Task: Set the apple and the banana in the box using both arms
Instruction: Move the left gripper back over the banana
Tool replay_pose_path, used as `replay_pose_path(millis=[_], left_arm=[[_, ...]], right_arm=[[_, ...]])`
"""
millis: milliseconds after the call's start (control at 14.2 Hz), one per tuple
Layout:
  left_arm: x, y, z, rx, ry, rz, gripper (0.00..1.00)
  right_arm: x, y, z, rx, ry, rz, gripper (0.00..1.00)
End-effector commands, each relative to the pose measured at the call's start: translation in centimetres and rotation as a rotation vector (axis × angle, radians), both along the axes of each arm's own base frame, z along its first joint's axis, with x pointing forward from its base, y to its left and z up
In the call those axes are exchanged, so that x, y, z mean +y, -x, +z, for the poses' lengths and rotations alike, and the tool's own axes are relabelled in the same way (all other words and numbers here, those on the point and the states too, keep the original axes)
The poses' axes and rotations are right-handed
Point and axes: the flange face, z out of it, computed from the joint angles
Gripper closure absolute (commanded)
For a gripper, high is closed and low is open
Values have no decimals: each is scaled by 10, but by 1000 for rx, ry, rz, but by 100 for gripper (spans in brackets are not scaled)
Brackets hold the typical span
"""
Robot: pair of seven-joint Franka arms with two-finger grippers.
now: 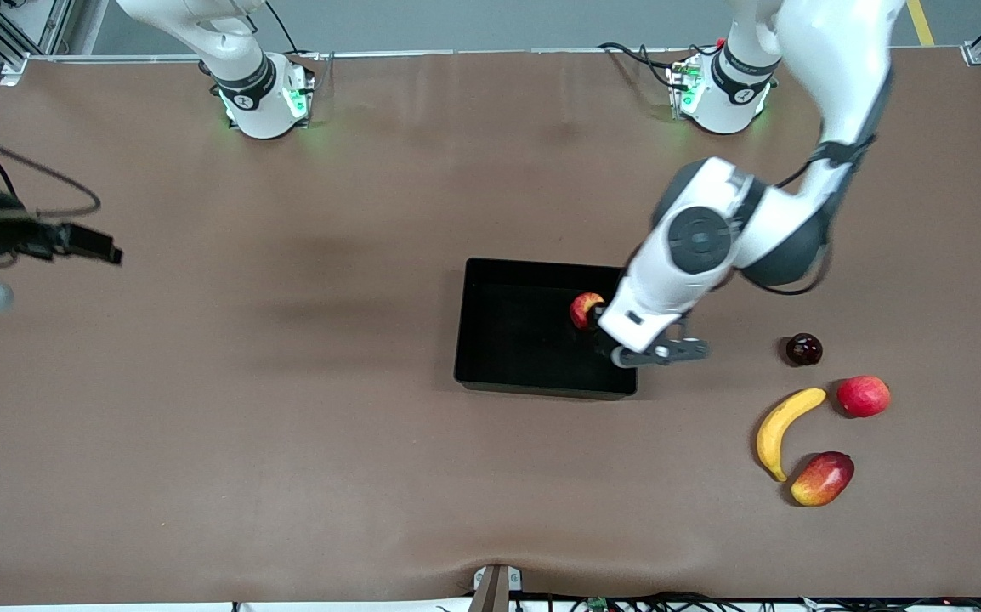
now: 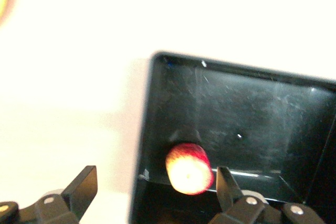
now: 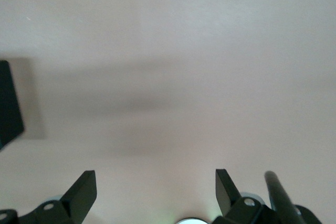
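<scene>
The apple (image 1: 585, 309), small and red with a yellow patch, lies in the black box (image 1: 490, 378) near its wall toward the left arm's end. It also shows in the left wrist view (image 2: 189, 169), inside the box (image 2: 145, 140). My left gripper (image 1: 603, 333) is open high above that wall (image 2: 153, 184), with the apple well below the fingertips (image 2: 224, 182) and not gripped. The banana (image 1: 781, 429) lies on the table toward the left arm's end, nearer the front camera than the box. My right gripper (image 1: 104, 249) is open and empty (image 3: 156, 184) over bare table at the right arm's end.
Beside the banana lie a plain pinkish-red round fruit (image 1: 863, 396), an oval red-yellow mango (image 1: 823, 478) and a small dark round fruit (image 1: 803, 349). A corner of the box (image 3: 8, 103) shows in the right wrist view. The brown table (image 1: 286, 425) spreads around the box.
</scene>
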Motion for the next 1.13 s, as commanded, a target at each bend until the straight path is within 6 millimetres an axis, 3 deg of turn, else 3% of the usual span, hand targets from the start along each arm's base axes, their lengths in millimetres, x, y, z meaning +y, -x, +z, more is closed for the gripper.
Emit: replay_pose_path(millis=[0, 70, 211, 281, 422, 704, 915, 1055], left_arm=[[82, -34, -5, 8, -1, -129, 0], [111, -45, -4, -1, 1, -195, 0], [162, -64, -24, 4, -6, -303, 0], [176, -69, -34, -1, -19, -346, 0], [195, -79, -63, -1, -36, -444, 0], [249, -103, -120, -97, -35, -652, 0], [262, -107, -147, -131, -24, -719, 1], [268, -107, -162, -130, -51, -755, 29]], right_arm=[[-7, 28, 1, -15, 58, 21, 0], [-11, 28, 4, -23, 56, 26, 0], [-18, 27, 7, -33, 54, 31, 0], [-19, 23, 5, -47, 51, 28, 0], [-25, 12, 29, -94, 47, 43, 0], [-22, 7, 32, -63, 48, 51, 0], [-24, 12, 33, -35, 19, 41, 0], [-26, 5, 45, -72, 21, 89, 0]])
